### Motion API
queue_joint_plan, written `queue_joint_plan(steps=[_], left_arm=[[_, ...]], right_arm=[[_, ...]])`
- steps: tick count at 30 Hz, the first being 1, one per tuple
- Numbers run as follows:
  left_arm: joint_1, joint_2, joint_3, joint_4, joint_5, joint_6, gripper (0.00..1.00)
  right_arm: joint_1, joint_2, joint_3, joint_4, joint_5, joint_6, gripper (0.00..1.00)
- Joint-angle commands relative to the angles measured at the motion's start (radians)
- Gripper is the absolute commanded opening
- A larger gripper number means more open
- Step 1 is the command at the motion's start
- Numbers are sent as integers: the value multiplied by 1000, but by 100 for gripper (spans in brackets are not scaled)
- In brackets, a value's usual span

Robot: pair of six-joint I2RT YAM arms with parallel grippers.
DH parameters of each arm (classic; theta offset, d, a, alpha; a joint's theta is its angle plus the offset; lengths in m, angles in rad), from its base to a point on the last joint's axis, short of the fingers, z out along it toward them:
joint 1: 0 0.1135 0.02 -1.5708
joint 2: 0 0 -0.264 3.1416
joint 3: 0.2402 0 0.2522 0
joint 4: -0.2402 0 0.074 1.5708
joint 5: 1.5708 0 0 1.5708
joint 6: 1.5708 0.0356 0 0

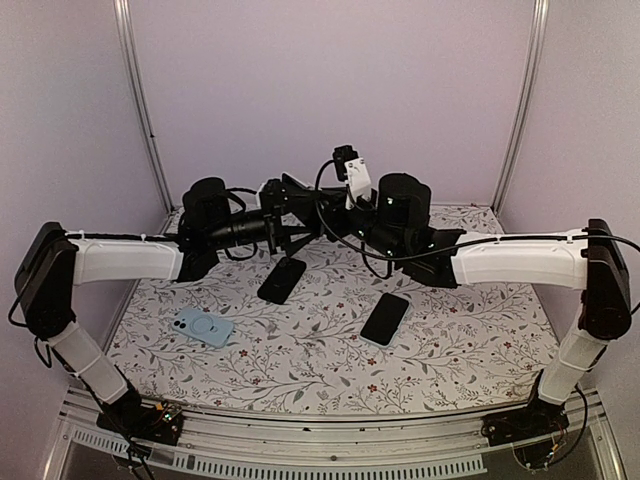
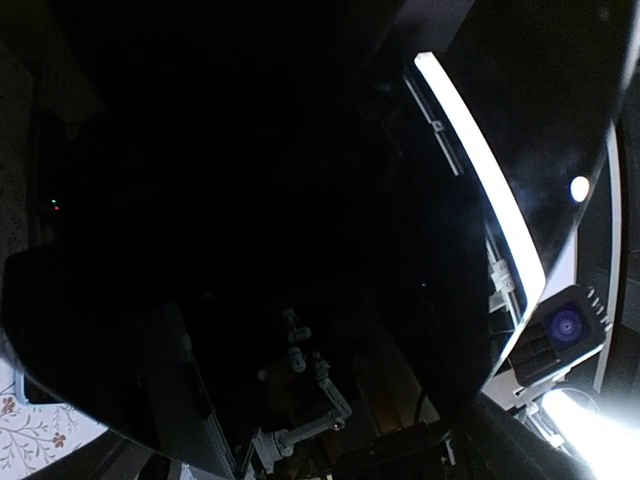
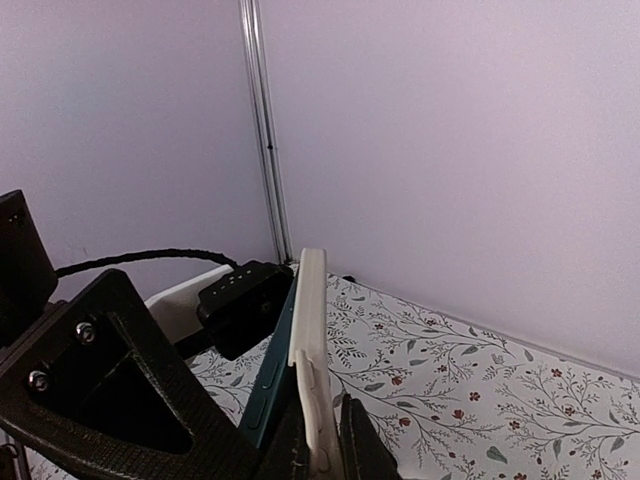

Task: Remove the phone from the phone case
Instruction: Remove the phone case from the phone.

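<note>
I am in the middle of the peel itself. The phone case (image 3: 311, 330), a cream shell seen edge-on, stands upright in mid-air above the desk (image 1: 300, 352), and my right tool (image 3: 320, 448) is clenched on its lower edge, one finger on each side. The phone (image 3: 268, 385) shows as a teal edge just beside the shell and leaning a little off it, so I judge one side is already unseated. My left tool (image 1: 290, 212) meets it from the other side. A dark glossy face fills that wrist's view, so I cannot tell whether its fingers are clamped there.

Next I need to be sure the left tool has the phone, then draw the two tools apart, the right one carrying the shell away while the left holds the phone steady. I must pull evenly so that the last corner lets go without the phone dropping.
</note>
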Motion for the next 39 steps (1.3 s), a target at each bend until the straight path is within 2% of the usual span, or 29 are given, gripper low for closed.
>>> queue_joint_plan(steps=[1, 7, 13, 22, 28, 39], left_arm=[[-13, -6, 22, -21, -15, 24, 93], [-13, -4, 16, -21, -15, 24, 88], [-13, -3, 14, -17, 0, 32, 65], [-13, -1, 6, 0, 7, 35, 49], [-12, -1, 12, 3, 29, 47, 44], [-11, -12, 3, 5, 95, 76, 35]], right_arm=[[50, 12, 72, 44, 85, -112, 0], [74, 26, 89, 36, 130, -187, 0], [74, 21, 93, 21, 150, -212, 0], [74, 13, 103, -8, 167, -208, 0], [61, 14, 86, -6, 187, -238, 0], [-2, -36, 44, -8, 105, -229, 1]])
